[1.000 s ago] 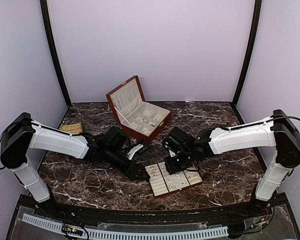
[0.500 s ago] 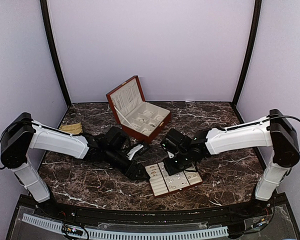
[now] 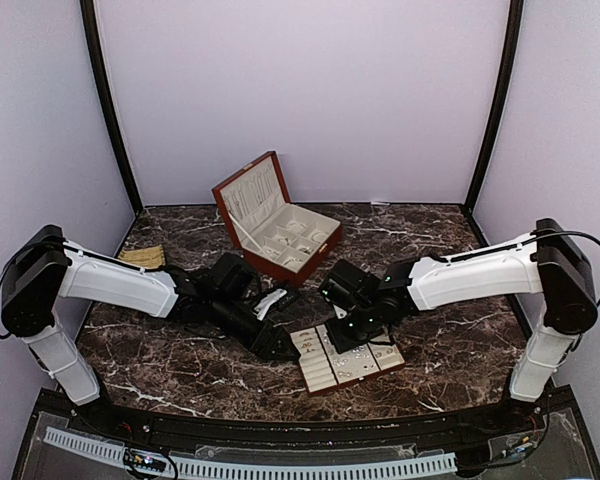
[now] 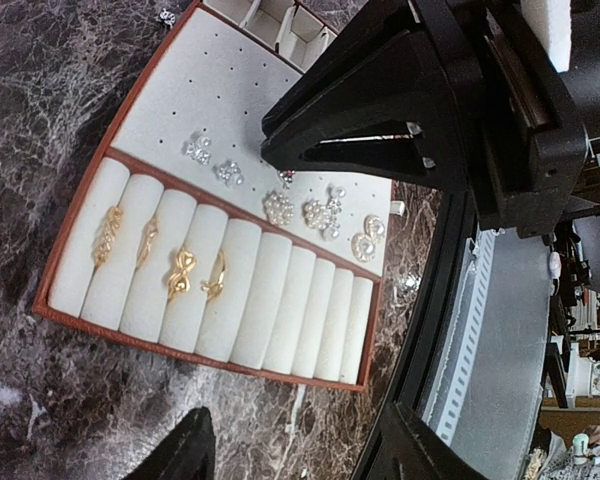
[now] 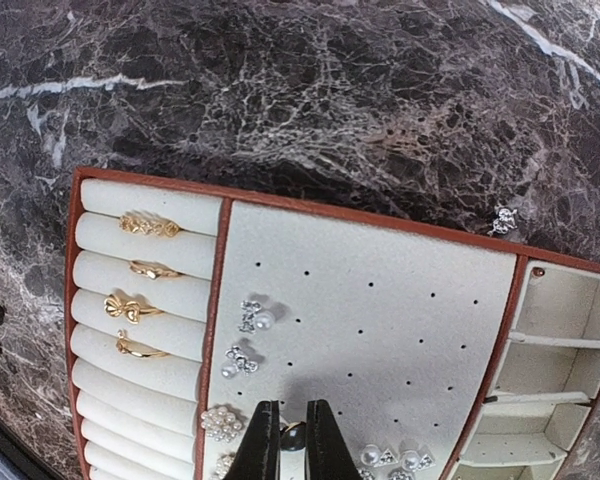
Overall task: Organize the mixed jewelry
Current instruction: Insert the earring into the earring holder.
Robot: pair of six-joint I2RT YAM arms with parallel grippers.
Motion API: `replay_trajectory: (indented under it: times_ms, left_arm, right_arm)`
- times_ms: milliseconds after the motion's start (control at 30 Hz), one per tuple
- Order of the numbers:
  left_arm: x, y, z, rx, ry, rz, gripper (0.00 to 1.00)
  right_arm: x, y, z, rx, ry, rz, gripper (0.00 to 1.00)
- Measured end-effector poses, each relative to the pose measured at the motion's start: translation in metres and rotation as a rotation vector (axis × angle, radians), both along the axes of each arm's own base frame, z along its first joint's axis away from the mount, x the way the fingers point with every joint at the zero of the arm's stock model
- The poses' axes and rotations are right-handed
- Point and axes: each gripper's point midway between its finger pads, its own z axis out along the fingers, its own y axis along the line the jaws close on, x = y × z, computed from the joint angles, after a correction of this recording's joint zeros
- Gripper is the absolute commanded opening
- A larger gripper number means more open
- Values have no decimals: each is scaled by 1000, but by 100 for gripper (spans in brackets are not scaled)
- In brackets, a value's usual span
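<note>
The mixed jewelry sits mostly on the cream tray (image 5: 380,300): gold rings (image 5: 148,226) in the rolled slots and pearl and crystal earrings (image 5: 252,317) pinned on the dotted pad. My right gripper (image 5: 292,440) hovers low over that pad, shut on a small gold-rimmed earring (image 5: 292,430) whose thin pin shows between the jaws in the left wrist view. One crystal earring (image 5: 503,220) lies loose on the marble beyond the tray. My left gripper (image 4: 300,455) stands open and holds nothing, beside the tray's (image 3: 315,385) ring end.
A red-brown wooden box (image 3: 265,265) stands open behind the tray, its lid raised. A tan bundle (image 3: 145,257) lies at the far left. The table's black front edge (image 4: 450,300) runs close to the tray.
My right gripper has stayed in place over the tray's pad, still shut on the earring. The left arm has not moved.
</note>
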Motion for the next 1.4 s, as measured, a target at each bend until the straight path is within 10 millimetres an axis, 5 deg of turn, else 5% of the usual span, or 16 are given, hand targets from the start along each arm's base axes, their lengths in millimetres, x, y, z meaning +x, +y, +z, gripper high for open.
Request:
replay_trajectory:
  times_ms: [1400]
  left_arm:
    - [0,0,0,-1,1,-1,60]
  right_arm:
    - [-3,11,-3,-152,-100,66,7]
